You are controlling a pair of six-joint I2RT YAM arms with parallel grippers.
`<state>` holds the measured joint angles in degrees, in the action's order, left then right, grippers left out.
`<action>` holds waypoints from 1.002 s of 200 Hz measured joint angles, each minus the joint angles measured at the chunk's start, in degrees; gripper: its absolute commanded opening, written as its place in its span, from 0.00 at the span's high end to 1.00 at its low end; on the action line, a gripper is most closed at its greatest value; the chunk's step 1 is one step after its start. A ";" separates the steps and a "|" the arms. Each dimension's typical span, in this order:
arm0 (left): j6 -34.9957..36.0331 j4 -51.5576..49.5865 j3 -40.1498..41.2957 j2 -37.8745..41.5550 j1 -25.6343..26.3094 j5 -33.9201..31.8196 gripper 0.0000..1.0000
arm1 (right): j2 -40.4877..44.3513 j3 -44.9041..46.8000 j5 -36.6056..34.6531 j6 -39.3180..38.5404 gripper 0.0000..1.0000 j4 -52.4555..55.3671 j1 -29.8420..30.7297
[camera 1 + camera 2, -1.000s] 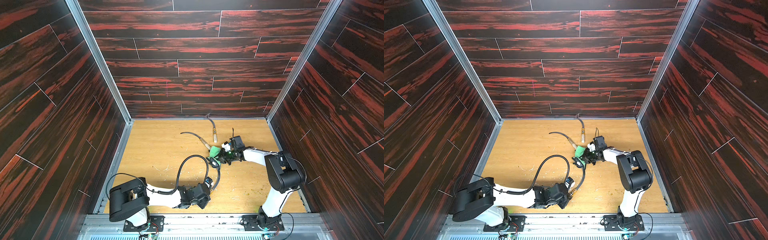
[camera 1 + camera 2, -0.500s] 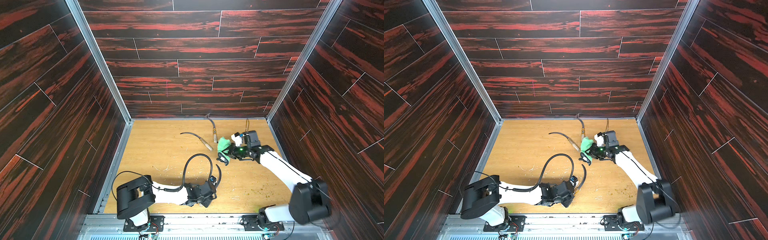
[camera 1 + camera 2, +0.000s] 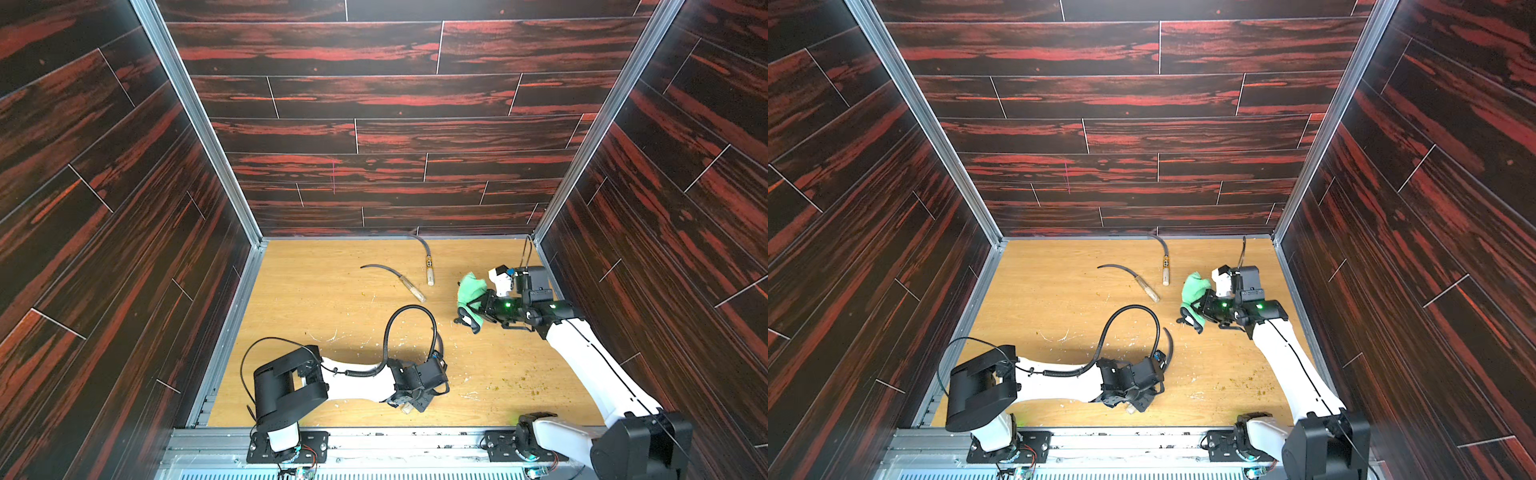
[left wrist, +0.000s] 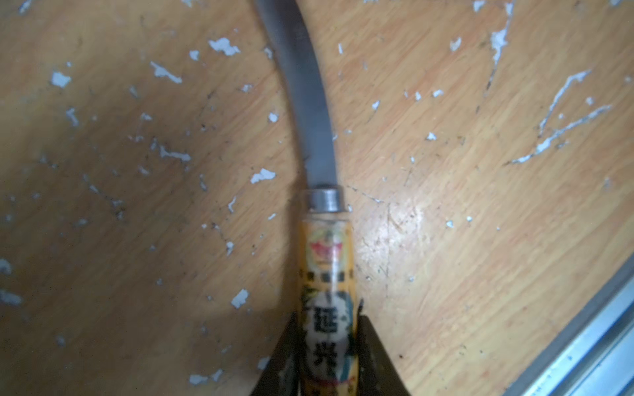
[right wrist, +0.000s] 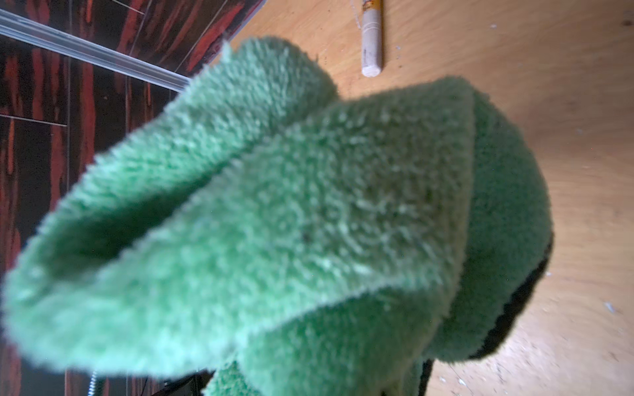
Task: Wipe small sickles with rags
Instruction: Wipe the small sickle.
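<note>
1. Carried rightward since a second ago, off the held blade and nearer the right wall: green rag (image 3: pixel 471 291), bunched and held up off the desk (image 3: pixel 299 299), filling most of the right wrist view.
2. Held sickle (image 4: pixel 310 103): grey blade curving away over the desk, yellow printed handle gripped at its lower part. Located near the middle of the front edge, with the blade rising beside a black ribbed cable (image 3: pixel 390 328) in both top views.
3. Banded sickle (image 3: pixel 429 274) and third sickle (image 3: pixel 409 286): flat on the desk toward the back wall, handle ends near each other but apart, both just left of the rag, neither touched.
4. Left end effector (image 4: pixel 326 327): fingers pressed against the held sickle's handle from both sides, over the label.
5. Right end effector (image 3: pixel 478 311): pinching the green rag, fingers largely buried in cloth.
6. Desk: pale wood grain, white scuffs and crumbs toward the front.
7. Surround: dark red-streaked panel walls (image 3: pixel 374 133) on three sides.
</note>
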<state>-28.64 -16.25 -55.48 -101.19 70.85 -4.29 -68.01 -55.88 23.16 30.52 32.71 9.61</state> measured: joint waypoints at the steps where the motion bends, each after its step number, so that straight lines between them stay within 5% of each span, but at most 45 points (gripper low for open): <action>1: -0.24 -0.11 -0.11 -0.04 0.00 -0.02 0.95 | 0.04 0.02 0.00 -0.02 1.00 0.04 -0.04; 77: -1.22 -4.26 -1.14 0.59 -0.39 -2.27 1.00 | 3.65 0.13 -0.07 -2.80 1.00 2.12 -2.08; 118: -4.15 -5.92 1.07 12.68 -3.43 -5.46 1.00 | 5.62 0.79 0.17 -3.39 1.00 1.99 -2.32; 162: -9.18 9.75 8.81 30.97 -8.33 -5.70 1.00 | 5.86 1.05 3.06 -3.34 1.00 -0.37 -2.38; 200: -14.53 24.68 15.91 34.58 -12.68 -0.44 1.00 | 5.46 2.32 8.37 -2.27 1.00 -6.91 -2.38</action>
<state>-43.18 8.43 -39.57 -66.61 58.17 -4.73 -62.54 -53.56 31.53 28.25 25.80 7.22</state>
